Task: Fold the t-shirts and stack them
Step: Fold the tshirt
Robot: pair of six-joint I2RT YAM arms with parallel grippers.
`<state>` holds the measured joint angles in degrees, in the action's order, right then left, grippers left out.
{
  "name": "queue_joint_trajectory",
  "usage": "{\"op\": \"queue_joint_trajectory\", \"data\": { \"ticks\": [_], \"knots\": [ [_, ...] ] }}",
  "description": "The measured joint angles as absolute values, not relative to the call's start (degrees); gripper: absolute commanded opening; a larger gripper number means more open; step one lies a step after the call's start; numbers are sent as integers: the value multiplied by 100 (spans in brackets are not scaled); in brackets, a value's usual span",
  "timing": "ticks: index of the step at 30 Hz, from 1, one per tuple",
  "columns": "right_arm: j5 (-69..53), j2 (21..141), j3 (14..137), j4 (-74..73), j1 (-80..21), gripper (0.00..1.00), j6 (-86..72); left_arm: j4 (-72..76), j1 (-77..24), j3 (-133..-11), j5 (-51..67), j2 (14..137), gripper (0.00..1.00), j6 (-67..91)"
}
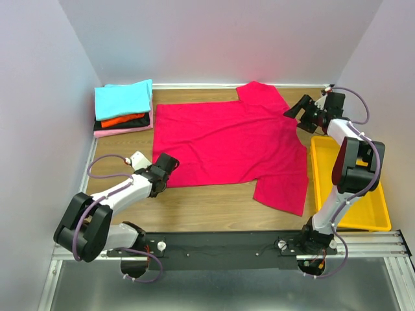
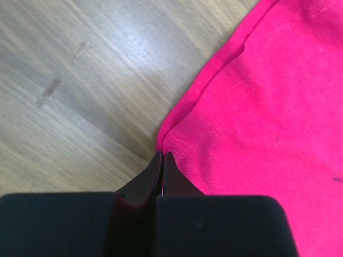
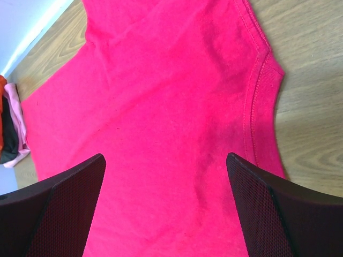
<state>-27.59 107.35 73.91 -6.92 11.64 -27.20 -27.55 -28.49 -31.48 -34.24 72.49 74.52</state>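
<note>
A large crimson t-shirt (image 1: 227, 142) lies spread flat on the wooden table, one sleeve toward the back wall and one toward the near edge. My left gripper (image 1: 170, 163) is at its near-left hem corner. In the left wrist view the left gripper (image 2: 162, 155) is shut, with a sliver of the crimson cloth (image 2: 257, 107) pinched between the tips. My right gripper (image 1: 295, 113) hangs open over the collar side of the crimson t-shirt (image 3: 171, 96), the right gripper (image 3: 165, 156) holding nothing. At the back left, folded t-shirts are stacked: cyan (image 1: 123, 98) on top, then orange-red (image 1: 122, 120), black (image 1: 133, 122) and pink (image 1: 120, 131).
A yellow plastic bin (image 1: 366, 207) stands at the right side of the table, beside the right arm. White walls close in the table at the back and on both sides. Bare wood (image 1: 207, 207) shows between the shirt and the arm bases.
</note>
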Motion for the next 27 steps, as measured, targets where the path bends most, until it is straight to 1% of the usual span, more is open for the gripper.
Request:
{"op": "queue_joint_trajectory", "data": {
  "ticks": [7, 10, 17, 21, 27],
  "knots": [
    [-2834, 10650, 7194, -550, 1164, 100, -2764, -2307, -2849, -3251, -3426, 7185, 0, 6674],
    [-2812, 10499, 7085, -521, 1063, 100, -2803, -2036, -2849, -3269, -3533, 6928, 0, 6322],
    [-2467, 10184, 7011, -318, 176, 98, -2805, -1531, -2779, -3264, -4029, 6007, 0, 5520],
    [-2165, 9911, 6565, -294, -281, 98, -2799, -989, -2453, -3262, -3992, 5789, 0, 4945],
    [-1492, 9188, 5760, -521, -620, 98, -2808, -193, -1756, -3262, -3479, 6204, 0, 4093]
  ]
}}
